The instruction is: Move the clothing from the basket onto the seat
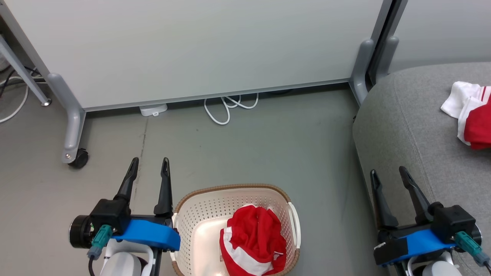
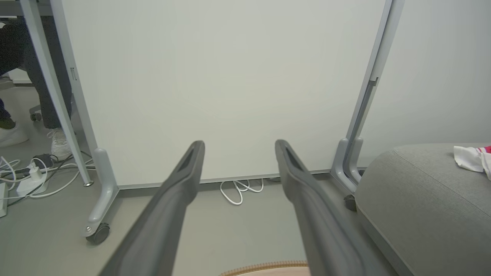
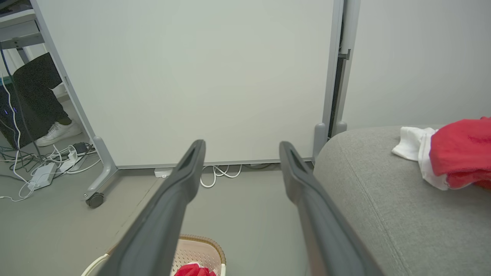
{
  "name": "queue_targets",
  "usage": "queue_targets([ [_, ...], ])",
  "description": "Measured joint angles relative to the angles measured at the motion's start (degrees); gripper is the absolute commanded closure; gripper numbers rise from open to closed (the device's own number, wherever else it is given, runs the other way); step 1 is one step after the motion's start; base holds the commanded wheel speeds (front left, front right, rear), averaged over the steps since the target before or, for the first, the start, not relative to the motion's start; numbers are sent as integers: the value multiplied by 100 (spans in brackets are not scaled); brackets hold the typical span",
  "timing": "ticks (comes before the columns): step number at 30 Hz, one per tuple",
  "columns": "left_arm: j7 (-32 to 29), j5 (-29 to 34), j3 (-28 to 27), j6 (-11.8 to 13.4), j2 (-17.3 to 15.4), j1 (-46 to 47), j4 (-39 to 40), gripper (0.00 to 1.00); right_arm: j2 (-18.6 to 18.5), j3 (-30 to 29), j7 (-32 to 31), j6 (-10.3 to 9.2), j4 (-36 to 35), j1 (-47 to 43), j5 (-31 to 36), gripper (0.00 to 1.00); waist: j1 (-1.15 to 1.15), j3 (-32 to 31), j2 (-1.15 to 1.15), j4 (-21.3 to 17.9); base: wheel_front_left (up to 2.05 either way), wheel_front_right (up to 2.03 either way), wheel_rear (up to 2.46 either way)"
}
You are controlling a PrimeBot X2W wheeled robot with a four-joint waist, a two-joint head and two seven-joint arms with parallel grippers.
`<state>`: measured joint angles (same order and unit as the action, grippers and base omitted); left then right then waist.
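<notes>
Head view: laundry basket (image 1: 234,187), cream perforated plastic with a brown woven-look rim, standing on the grey floor (image 1: 268,145) at bottom centre. Red jersey (image 1: 255,235) with white stripes, crumpled inside the basket against its right wall. Left gripper (image 1: 150,161), jaws spread wide and empty, just beside the basket's left side. Right gripper (image 1: 388,171), jaws likewise spread and empty, just beside the edge of the grey sofa seat (image 1: 406,126). Second garment (image 1: 473,119), red with white panels, lying on the seat at far right, well apart from the basket. White partition panel (image 1: 191,50) on grey castor feet behind; looped white cable (image 1: 226,109) under its lower edge

Left wrist view: left gripper's jaws apart, nothing between them. Brown basket rim at the bottom edge. Seat at right, carrying the white edge of the second garment. Tangled cables (image 2: 30,180) on the floor at left; a person's white shoe (image 2: 57,145) beyond the panel's frame

Right wrist view: right gripper's jaws apart, holding nothing. Basket corner with a scrap of the red jersey at the bottom edge. Second garment bunched on the seat at right. A person's dark trouser leg and white shoe at left, past the panel
</notes>
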<state>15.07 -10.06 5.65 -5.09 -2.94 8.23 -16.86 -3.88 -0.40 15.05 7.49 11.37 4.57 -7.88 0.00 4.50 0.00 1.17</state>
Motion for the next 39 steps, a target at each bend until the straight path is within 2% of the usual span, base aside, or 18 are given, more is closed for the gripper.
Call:
queue_targets([
  [6, 1, 34, 175, -86, 3, 424, -381, 0, 0, 64, 0, 0, -44, 265, -2, 0, 1, 262, 0, -136, 0, 0, 0],
  [12, 1, 194, 405, -153, -2, 1055, -1121, 0, -14, 169, 0, 0, -111, 605, -10, 0, 1, 745, 0, -344, 0, 0, 0],
  [25, -1, 485, 1037, -221, -210, 2565, -3443, 0, -38, 255, 0, 0, -298, 1350, -11, 0, 1, 2217, 0, -868, 0, 0, 0],
  [30, -198, 469, 1262, -229, -241, 3170, -4344, 0, -35, 318, 0, 0, -374, 1590, -11, 0, 2, 2778, 0, -1038, 0, 0, 0],
  [33, -555, 417, 1368, -230, -257, 3472, -4845, 0, -35, 327, 0, 0, -442, 1700, -9, 0, 2, 3101, 0, -1117, 0, 0, 0],
  [39, -1110, 293, 1464, -231, -337, 3989, -5397, 0, -35, 364, 0, 0, -556, 1933, -7, 0, 2, 3709, -1, -1211, 0, 0, 0],
])
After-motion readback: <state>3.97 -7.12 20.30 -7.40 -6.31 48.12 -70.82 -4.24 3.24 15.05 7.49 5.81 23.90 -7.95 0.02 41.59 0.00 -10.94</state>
